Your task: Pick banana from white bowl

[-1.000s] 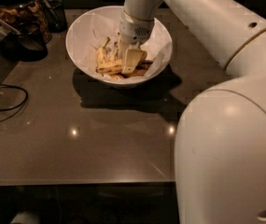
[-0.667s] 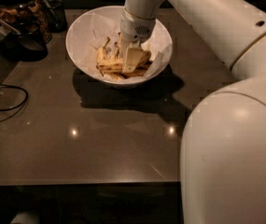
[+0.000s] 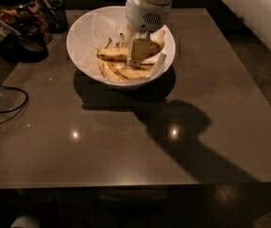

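The white bowl [image 3: 76, 41] stands on the far middle of the dark table, lined with crinkled white paper. The banana [image 3: 112, 55], long, yellow and brown-speckled, is held over the bowl above shorter bananas [image 3: 125, 73]. My gripper [image 3: 136, 56] reaches straight down over the bowl from the white wrist [image 3: 148, 8]. It is shut on the banana near its middle. One pale finger [image 3: 138, 50] covers that part of the banana; the other finger is hidden behind it.
A glass jar [image 3: 17, 9] and dark containers [image 3: 55, 14] stand at the back left of the table [image 3: 125, 146]. A black cable [image 3: 4, 106] loops at the left edge. The arm's shadow falls across the table's right middle.
The large white arm body at the right has moved up to the top right corner. The gripper has risen with the banana, which now lies level between its fingers.
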You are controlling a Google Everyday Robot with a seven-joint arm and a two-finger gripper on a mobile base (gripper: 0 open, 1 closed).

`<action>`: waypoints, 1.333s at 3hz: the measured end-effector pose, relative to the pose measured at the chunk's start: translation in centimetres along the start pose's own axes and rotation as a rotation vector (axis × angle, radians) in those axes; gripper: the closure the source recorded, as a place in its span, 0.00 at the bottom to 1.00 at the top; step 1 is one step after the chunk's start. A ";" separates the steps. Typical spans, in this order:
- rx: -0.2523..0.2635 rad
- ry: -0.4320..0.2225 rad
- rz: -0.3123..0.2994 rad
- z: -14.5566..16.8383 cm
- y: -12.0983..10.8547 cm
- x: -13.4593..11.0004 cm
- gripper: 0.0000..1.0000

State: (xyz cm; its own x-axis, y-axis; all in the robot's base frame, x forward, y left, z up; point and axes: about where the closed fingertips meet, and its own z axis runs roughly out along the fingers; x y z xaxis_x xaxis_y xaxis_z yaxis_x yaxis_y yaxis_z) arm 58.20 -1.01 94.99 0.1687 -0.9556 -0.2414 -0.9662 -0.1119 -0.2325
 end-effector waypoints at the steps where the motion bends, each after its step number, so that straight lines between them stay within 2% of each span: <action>1: 0.093 0.013 -0.030 -3.8 3.1 -1.4 1.00; 2: 0.105 0.013 -0.036 -4.5 3.5 -1.6 1.00; 4: 0.059 -0.069 -0.010 -7.3 9.1 -2.9 1.00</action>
State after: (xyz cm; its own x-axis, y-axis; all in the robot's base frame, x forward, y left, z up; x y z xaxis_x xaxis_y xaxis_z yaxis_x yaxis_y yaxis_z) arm 47.52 -1.28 100.43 0.1936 -0.9334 -0.3022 -0.9514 -0.1035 -0.2899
